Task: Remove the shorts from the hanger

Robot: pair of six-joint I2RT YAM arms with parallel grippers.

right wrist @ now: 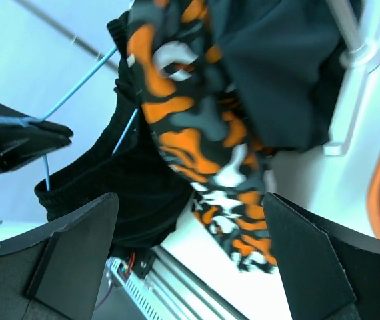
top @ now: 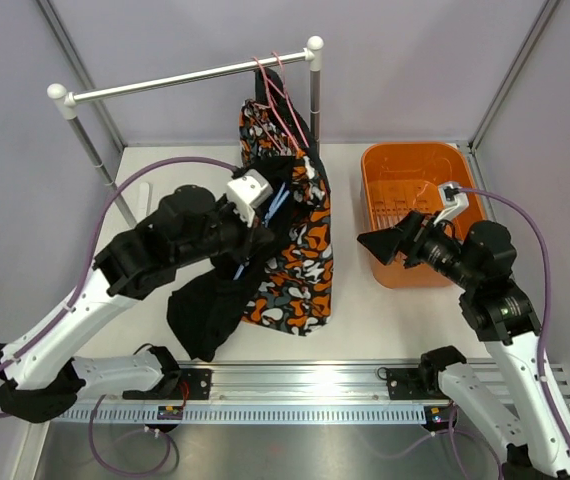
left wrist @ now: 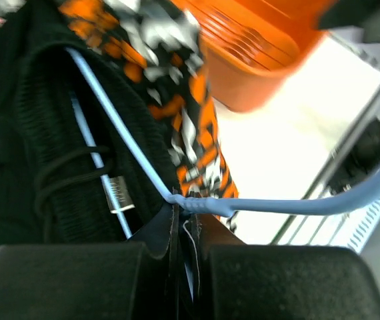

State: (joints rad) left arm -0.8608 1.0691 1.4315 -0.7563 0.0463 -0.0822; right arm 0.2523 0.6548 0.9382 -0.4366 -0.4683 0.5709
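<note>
My left gripper (top: pixel 257 238) is shut on a thin blue hanger (left wrist: pixel 263 207), pinching its wire between the fingertips (left wrist: pixel 185 217). A pair of black shorts (top: pixel 205 305) hangs limp from that hanger, its ribbed waistband (left wrist: pixel 50 153) close to the jaws. Camouflage shorts (top: pixel 300 255) in orange, black, grey and white hang beside it from a pink hanger (top: pixel 280 95) on the rail. Another dark pair (right wrist: pixel 277 73) shows behind them. My right gripper (top: pixel 380 245) stands wide open to the right of the camouflage shorts (right wrist: pixel 197 140), touching nothing, fingers (right wrist: pixel 77 253) spread.
The metal clothes rail (top: pixel 185 78) stands on two posts at the back. An orange basket (top: pixel 375 165) sits at the right, behind my right gripper. The arms' mounting rail (top: pixel 305 380) runs along the near edge.
</note>
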